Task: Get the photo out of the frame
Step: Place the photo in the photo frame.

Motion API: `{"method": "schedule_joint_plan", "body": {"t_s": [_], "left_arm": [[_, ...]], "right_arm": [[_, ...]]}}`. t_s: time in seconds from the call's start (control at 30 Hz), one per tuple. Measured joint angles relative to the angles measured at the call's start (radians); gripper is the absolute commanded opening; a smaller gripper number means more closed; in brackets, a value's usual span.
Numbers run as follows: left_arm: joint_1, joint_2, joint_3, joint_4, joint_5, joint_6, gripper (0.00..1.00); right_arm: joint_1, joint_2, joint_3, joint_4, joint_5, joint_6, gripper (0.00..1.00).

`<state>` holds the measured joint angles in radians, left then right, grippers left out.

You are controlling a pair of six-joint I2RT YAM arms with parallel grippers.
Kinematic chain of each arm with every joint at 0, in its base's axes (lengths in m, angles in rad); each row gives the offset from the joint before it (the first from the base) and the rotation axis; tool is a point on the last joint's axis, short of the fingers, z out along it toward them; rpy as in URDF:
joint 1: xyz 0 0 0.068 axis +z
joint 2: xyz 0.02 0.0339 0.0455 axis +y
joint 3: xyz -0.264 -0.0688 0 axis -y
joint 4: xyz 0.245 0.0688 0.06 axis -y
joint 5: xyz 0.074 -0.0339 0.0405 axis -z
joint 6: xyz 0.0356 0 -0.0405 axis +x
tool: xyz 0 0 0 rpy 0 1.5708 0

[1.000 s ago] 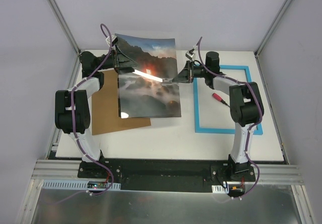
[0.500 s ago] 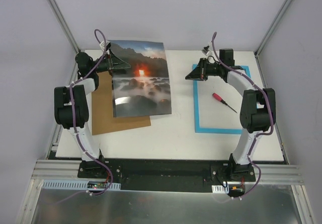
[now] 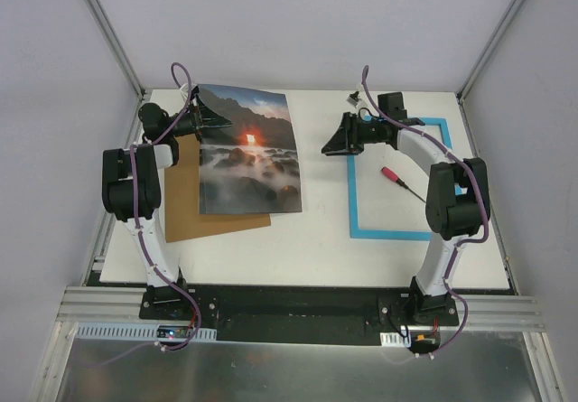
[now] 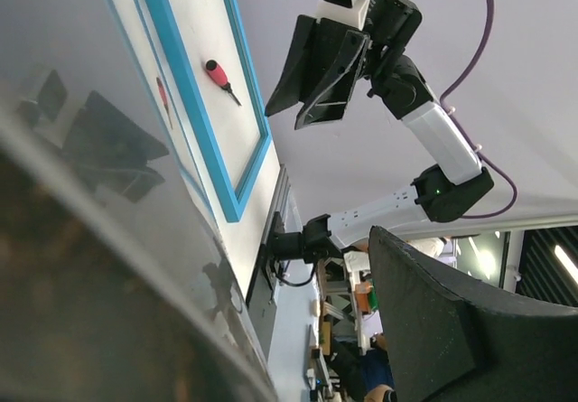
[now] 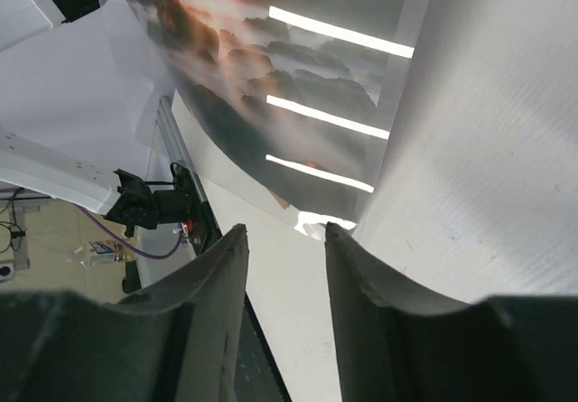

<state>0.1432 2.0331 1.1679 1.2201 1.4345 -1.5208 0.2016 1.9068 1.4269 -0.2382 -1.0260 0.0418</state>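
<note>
Right gripper (image 3: 330, 146) jaws parted, empty; left gripper (image 3: 208, 111) spread wide at the photo (image 3: 253, 167) corner

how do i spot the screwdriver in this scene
Find the light-blue frame lying flat on the right side of the white table. Inside its opening lies the screwdriver: unlike the flat sheets nearby, it is slim with a red handle.
</note>
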Motion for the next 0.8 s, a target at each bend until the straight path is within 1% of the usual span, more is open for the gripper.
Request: {"method": "schedule_joint_plan", "body": {"t_s": [0.03, 0.13, 0.17, 0.23, 0.33, 0.57, 0.6, 0.63, 0.67, 0.7, 0.77, 0.8], "left_arm": [[0.000, 0.000, 0.000, 0.010, 0.000, -0.013, 0.00], [-0.007, -0.005, 0.000, 0.031, -0.001, -0.045, 0.00], [-0.011, -0.008, 0.000, 0.033, 0.000, -0.056, 0.00], [-0.019, -0.018, 0.000, 0.034, 0.000, -0.069, 0.00], [-0.034, -0.045, 0.000, 0.041, 0.000, -0.088, 0.03], [-0.072, -0.079, 0.023, 0.063, 0.002, -0.146, 0.04], [-0.077, -0.079, 0.024, 0.063, 0.003, -0.162, 0.06], [-0.079, -0.079, 0.025, 0.064, 0.005, -0.171, 0.11], [-0.079, -0.079, 0.025, 0.064, 0.007, -0.175, 0.24], [-0.079, -0.079, 0.025, 0.064, 0.010, -0.179, 0.32], [-0.076, -0.077, 0.025, 0.064, 0.020, -0.175, 0.41], [-0.075, -0.077, 0.025, 0.064, 0.024, -0.169, 0.44]], "right_arm": [[0.007, 0.003, 0.003, -0.006, 0.003, -0.004, 0.52], [0.023, 0.027, 0.026, -0.006, 0.009, 0.000, 0.71], [0.026, 0.040, 0.039, -0.004, 0.008, 0.003, 0.75], [0.026, 0.071, 0.061, 0.011, 0.007, 0.021, 0.77], [0.026, 0.117, 0.082, 0.041, 0.000, 0.056, 0.80], [0.039, 0.216, 0.133, 0.084, -0.006, 0.117, 0.86], [0.043, 0.222, 0.133, 0.087, -0.006, 0.123, 0.87], [0.047, 0.228, 0.133, 0.088, -0.006, 0.128, 0.88], [0.049, 0.230, 0.133, 0.089, -0.005, 0.131, 0.90], [0.051, 0.232, 0.133, 0.090, -0.005, 0.133, 0.91], [0.054, 0.232, 0.133, 0.092, -0.005, 0.134, 0.95], [0.055, 0.232, 0.133, 0.095, -0.006, 0.134, 0.96]]}}
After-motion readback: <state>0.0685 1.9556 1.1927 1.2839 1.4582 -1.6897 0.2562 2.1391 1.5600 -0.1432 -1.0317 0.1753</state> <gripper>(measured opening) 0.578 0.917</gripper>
